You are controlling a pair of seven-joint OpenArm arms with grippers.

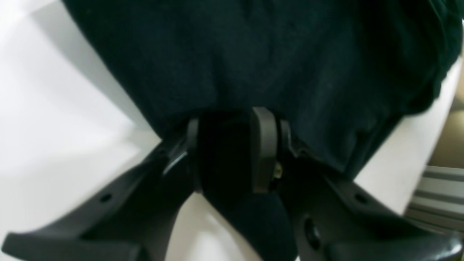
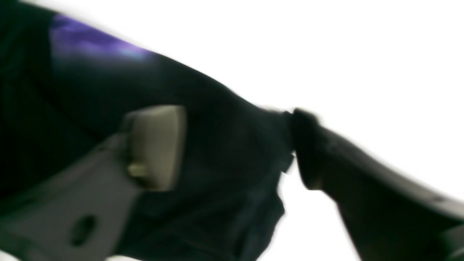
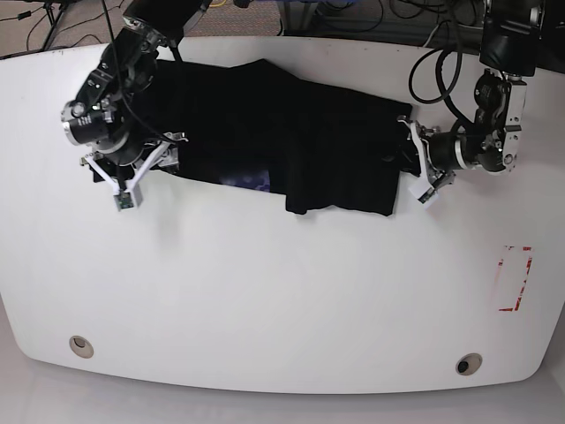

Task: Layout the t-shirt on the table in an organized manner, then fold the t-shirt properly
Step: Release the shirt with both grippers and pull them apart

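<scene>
The black t-shirt [image 3: 300, 132] lies spread sideways across the far half of the white table [image 3: 282, 300], its lower middle folded over. A bit of purple print [image 3: 256, 181] shows. My left gripper [image 3: 408, 163] is at the shirt's right end. In the left wrist view it [image 1: 228, 145] is shut on a fold of the shirt [image 1: 253, 54] just above the table [image 1: 54, 108]. My right gripper [image 3: 141, 168] is at the shirt's left end. In the blurred right wrist view its jaws are wide open over the shirt's end, purple print [image 2: 90, 43] beyond.
A red tape rectangle [image 3: 515, 278] is at the right. Two grommet holes [image 3: 80, 344] [image 3: 468, 363] sit near the front edge. Cables [image 3: 441, 35] hang behind the far edge. The table's edge and a metal frame [image 1: 438, 195] show in the left wrist view.
</scene>
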